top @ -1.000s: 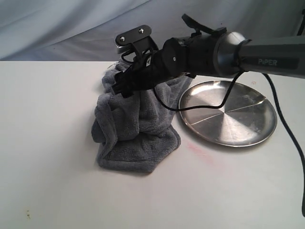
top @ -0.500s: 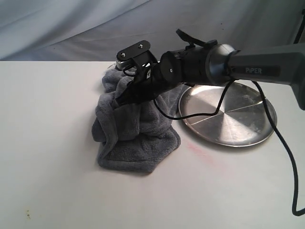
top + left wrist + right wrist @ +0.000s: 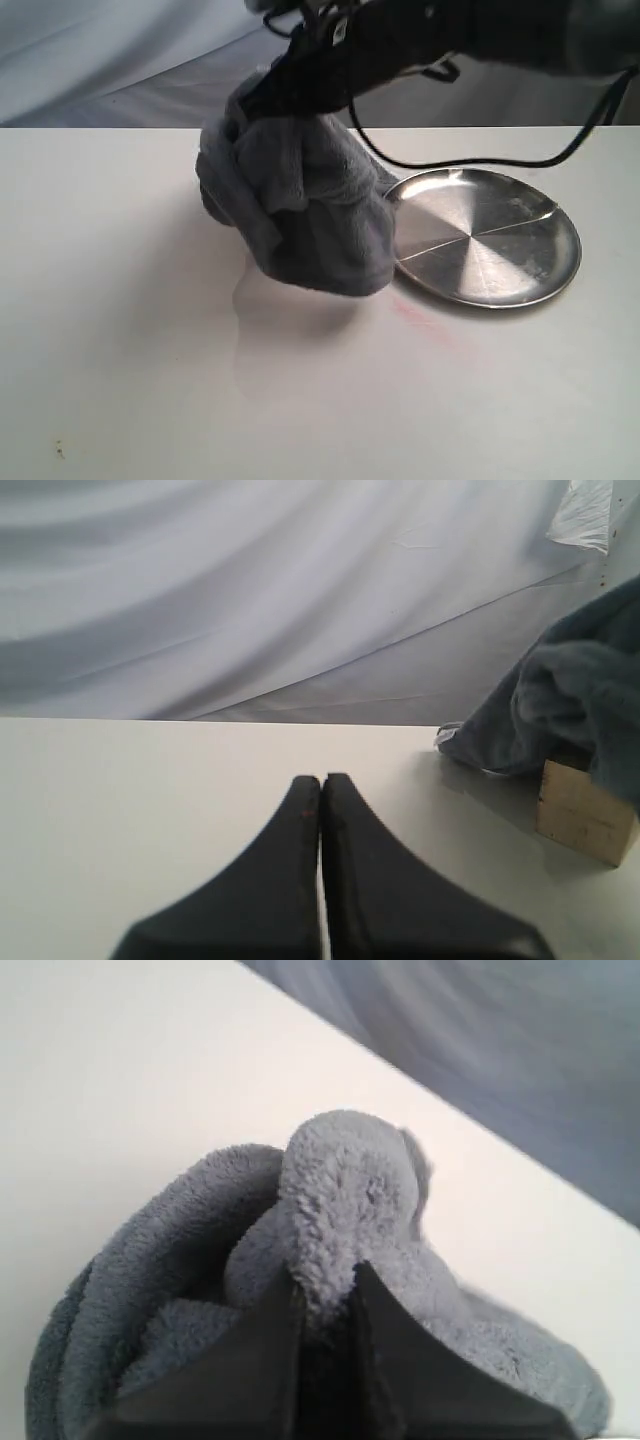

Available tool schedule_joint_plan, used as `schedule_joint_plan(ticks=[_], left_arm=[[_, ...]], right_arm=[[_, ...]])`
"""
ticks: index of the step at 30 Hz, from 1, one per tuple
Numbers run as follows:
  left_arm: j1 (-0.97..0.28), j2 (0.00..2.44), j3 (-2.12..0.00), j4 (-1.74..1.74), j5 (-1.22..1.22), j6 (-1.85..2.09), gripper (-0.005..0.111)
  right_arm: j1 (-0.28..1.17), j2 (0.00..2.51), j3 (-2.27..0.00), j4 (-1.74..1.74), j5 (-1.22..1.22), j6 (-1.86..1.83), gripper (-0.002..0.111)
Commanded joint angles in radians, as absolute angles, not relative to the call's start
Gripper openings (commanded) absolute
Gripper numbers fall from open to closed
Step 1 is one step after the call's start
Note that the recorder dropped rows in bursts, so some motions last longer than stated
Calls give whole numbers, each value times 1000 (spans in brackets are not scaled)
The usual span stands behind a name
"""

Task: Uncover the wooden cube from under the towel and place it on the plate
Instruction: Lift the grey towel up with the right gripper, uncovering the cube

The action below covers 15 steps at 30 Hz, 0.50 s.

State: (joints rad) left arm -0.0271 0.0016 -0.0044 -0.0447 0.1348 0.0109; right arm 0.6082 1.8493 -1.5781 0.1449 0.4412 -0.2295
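Note:
The dark grey towel hangs bunched in the air, its lower end above the table to the left of the steel plate. My right gripper is shut on a fold at the towel's top; the right wrist view shows the plush fold pinched between its fingers. The wooden cube shows only in the left wrist view, resting on the table under the raised towel. In the exterior view the cube is hidden behind the cloth. My left gripper is shut and empty, well above the table, apart from the cube.
The white table stretches to the left and front of the towel. A grey cloth backdrop hangs behind it. The right arm's black cable loops above the plate's far rim. A faint pink smear marks the table in front of the plate.
My right gripper has risen with the towel in it. The towel, heaped on the table before, now hangs off the surface. The left gripper's motion is not shown.

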Motion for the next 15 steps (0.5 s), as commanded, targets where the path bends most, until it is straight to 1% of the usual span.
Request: schedule_joint_plan(ticks=[1,5,10,15], left_arm=[[-28,0,0,-44,133,10,1],[-28,0,0,-44,133,10,1],[-28,0,0,-44,133,8,1],[-28,0,0,-44,133,8,1]], right_arm=[[609,1700,-1584,141,464,-263,0],[609,1613,-1584,144,482,-263,0],[609,1561,-1584,153,616,-263,0],[609,1550,-1584,293,668,-362,0]])
